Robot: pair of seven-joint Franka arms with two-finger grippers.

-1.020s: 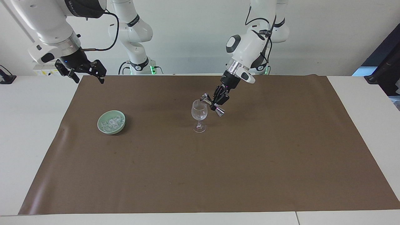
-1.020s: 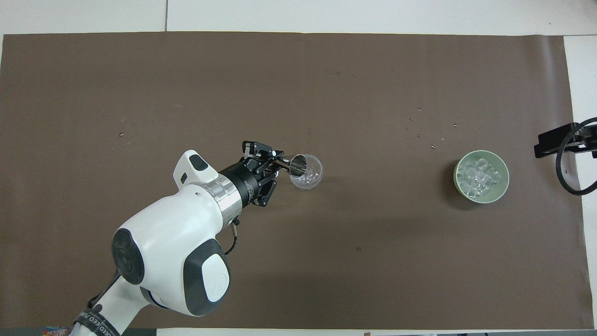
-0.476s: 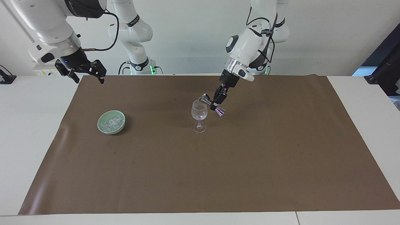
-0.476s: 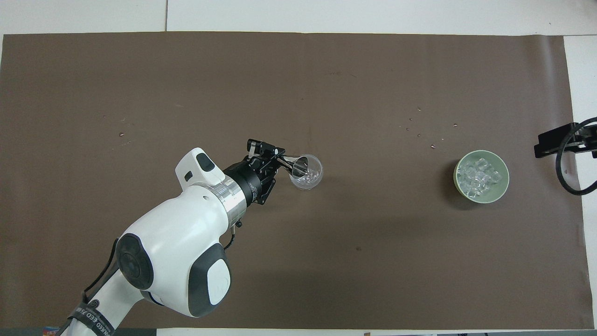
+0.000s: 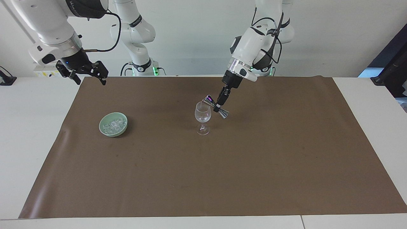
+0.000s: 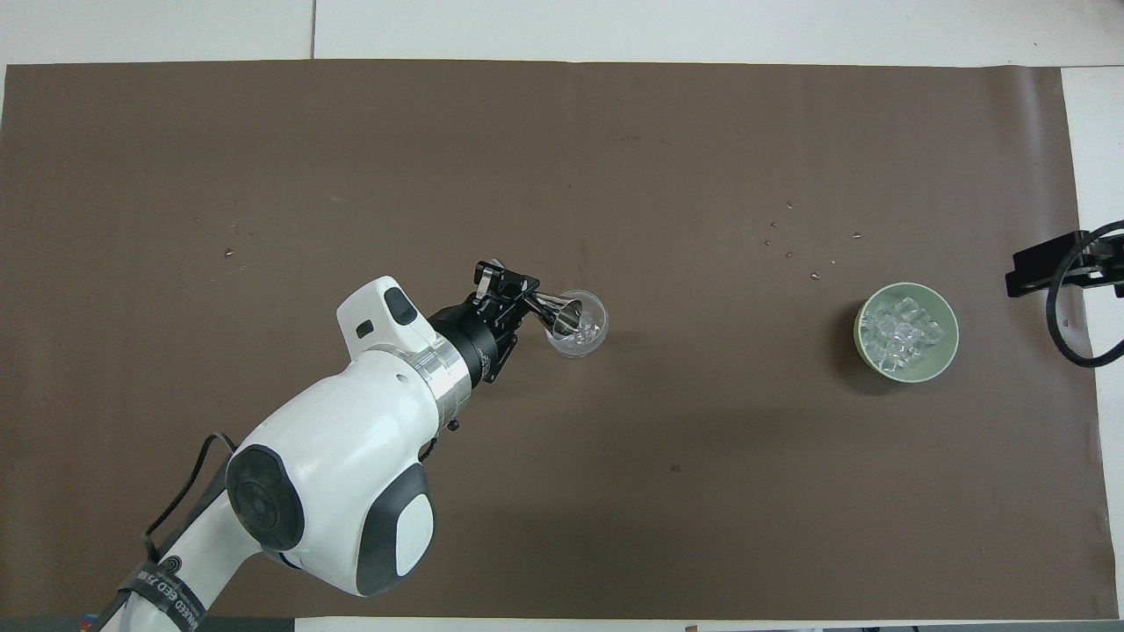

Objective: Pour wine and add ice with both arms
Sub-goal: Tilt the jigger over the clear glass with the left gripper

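Brown paper mat (image 5: 222, 178) covers most of the white table (image 5: 28, 127). Near its middle stands 1 clear wine glass (image 5: 202, 117). The left gripper (image 5: 219, 105) is clamped around the waist of a steel jigger (image 5: 216, 106), tipped so 1 cup sits right at the glass rim. The ice (image 5: 113, 124) is heaped in a pale green bowl (image 5: 105, 130) on the mat toward the right arm's end. The right gripper (image 5: 86, 73) waits in the air over the mat's edge at that end, fingers spread wide, holding nothing.
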